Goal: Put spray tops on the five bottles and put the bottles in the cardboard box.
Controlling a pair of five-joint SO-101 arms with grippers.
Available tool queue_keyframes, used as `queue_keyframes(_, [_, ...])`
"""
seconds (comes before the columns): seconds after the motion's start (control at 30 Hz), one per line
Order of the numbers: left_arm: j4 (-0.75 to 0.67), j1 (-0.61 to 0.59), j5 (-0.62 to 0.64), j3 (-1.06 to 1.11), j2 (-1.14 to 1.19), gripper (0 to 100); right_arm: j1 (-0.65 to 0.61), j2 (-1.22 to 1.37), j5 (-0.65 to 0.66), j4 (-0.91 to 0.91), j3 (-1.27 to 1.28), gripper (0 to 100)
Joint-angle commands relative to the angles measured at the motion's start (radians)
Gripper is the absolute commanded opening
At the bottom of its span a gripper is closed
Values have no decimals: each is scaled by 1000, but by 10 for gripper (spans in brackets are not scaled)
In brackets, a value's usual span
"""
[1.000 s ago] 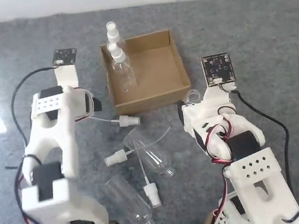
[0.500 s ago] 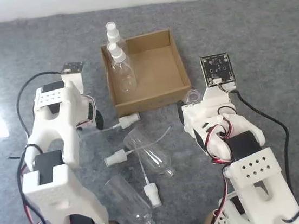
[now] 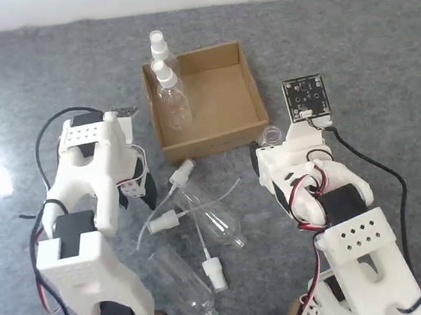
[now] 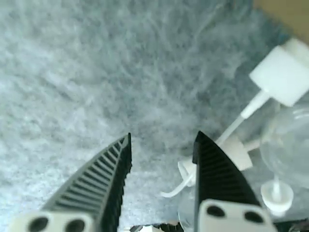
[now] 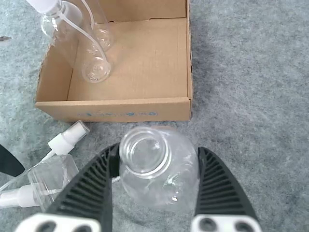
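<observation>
In the right wrist view my right gripper (image 5: 155,151) is shut on an uncapped clear bottle (image 5: 157,169), mouth up, just in front of the cardboard box (image 5: 140,104). The same bottle (image 3: 271,135) sits at the box's (image 3: 244,84) near right corner. Two capped bottles (image 3: 170,93) stand in the box's left side. My left gripper (image 3: 137,196) is open and low over the carpet. A loose spray top (image 4: 282,72) lies beyond its fingers, also the spray top (image 3: 182,171) in front of the box. Two uncapped bottles (image 3: 212,217) (image 3: 181,278) lie between the arms.
Two more spray tops (image 3: 163,223) (image 3: 215,272) with thin tubes lie among the fallen bottles. Grey carpet (image 3: 381,44) covers the table, with free room to the right of the box. Cables trail from both arms.
My left arm has swung back from beside the box's left wall and come down near the front spray top, which has turned to lie diagonally. The right arm has kept still.
</observation>
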Motion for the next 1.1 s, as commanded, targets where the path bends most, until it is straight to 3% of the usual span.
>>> queue_keyframes(0.0, [21,5,-12,-28,-71,193,12,-31,15,-22,-14,77])
queue_keyframes(0.33, [-58,112,20,137,-402,193,12,-31,15,-22,-14,77])
queue_keyframes(0.7, [-269,157,35,199,-407,193,12,-31,15,-22,-14,77])
queue_keyframes(1.07, [-313,233,-17,202,-405,246,12,-31,17,-22,-14,77])
